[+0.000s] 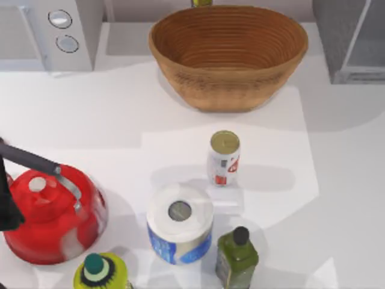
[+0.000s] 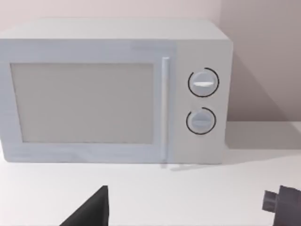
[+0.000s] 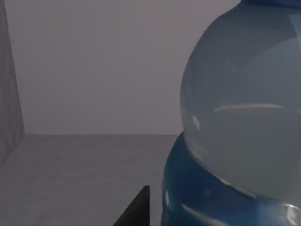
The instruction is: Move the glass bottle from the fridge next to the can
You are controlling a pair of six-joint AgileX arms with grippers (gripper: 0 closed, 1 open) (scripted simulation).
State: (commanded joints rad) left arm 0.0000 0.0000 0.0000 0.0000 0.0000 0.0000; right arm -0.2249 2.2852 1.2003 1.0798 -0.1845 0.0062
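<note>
The glass bottle (image 3: 235,117), clear bluish with a blue label low down, stands inside the grey fridge (image 3: 84,174) and looms very close in the right wrist view. My right gripper (image 3: 188,209) is inside the fridge at the bottle. From above, the fridge (image 1: 355,42) is at the back right corner. The white-and-red can (image 1: 224,158) with a gold top stands upright mid-table. My left gripper (image 2: 188,207) is open and holds nothing, facing the microwave (image 2: 113,94); its arm (image 1: 6,198) shows at the left edge.
A woven basket (image 1: 228,54) sits at the back centre, the microwave (image 1: 54,30) at the back left. A red kettle (image 1: 51,214), a paper roll (image 1: 179,224), a dark-green bottle (image 1: 237,256) and a yellow-green bottle (image 1: 99,274) crowd the front.
</note>
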